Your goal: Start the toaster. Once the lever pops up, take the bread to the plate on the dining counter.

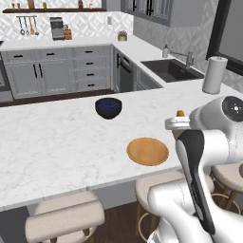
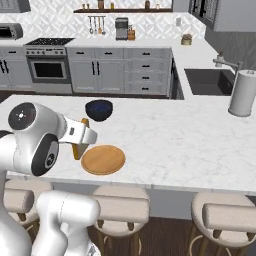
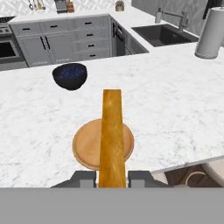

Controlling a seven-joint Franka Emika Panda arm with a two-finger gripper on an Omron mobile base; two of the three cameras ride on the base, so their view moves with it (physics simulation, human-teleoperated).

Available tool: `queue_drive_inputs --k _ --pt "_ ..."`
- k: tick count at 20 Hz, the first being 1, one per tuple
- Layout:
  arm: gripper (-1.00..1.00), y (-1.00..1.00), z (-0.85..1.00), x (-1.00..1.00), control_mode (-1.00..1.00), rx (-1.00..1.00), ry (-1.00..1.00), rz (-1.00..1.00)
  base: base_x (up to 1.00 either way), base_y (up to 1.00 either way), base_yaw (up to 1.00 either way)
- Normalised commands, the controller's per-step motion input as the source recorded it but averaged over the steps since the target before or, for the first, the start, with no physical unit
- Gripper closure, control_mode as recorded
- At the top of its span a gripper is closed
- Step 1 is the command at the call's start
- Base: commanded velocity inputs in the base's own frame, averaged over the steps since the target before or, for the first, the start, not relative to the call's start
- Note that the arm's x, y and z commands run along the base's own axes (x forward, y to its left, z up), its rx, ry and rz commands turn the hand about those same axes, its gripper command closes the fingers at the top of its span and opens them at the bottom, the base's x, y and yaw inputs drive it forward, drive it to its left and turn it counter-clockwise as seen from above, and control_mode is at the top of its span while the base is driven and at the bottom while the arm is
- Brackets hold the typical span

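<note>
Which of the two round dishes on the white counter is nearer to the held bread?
The flat orange-brown plate, which sits just ahead of the bread in the gripper. The dark blue bowl stands farther back.

Home kitchen: oven (image 2: 49, 70), sink (image 1: 172, 69), grey cabinets (image 1: 54, 71)

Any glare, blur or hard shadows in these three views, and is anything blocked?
Left base view: flat even light, soft shadow under the plate, arm hides most of the bread. Right base view: sharp, no glare, arm covers part of the bread. Hand view: bread edge-on crosses the plate.
</note>
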Motion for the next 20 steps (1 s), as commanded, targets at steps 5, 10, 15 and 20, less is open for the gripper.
queue_drive_inputs --k 5,10,15,20 --pt "1.00 0.00 0.00 0.00 1.00 0.00 0.00 0.00 0.00 0.00 0.00" --pt "1.00 0.00 0.00 0.00 1.00 0.00 0.00 0.00 0.20 0.00 0.00" --pt "1.00 0.00 -0.29 0.34 -1.00 0.04 -0.01 0.05 0.05 0.00 0.00" --pt "1.00 0.05 -0.54 0.67 -1.00 0.09 -0.03 0.19 0.00 0.00 0.00"
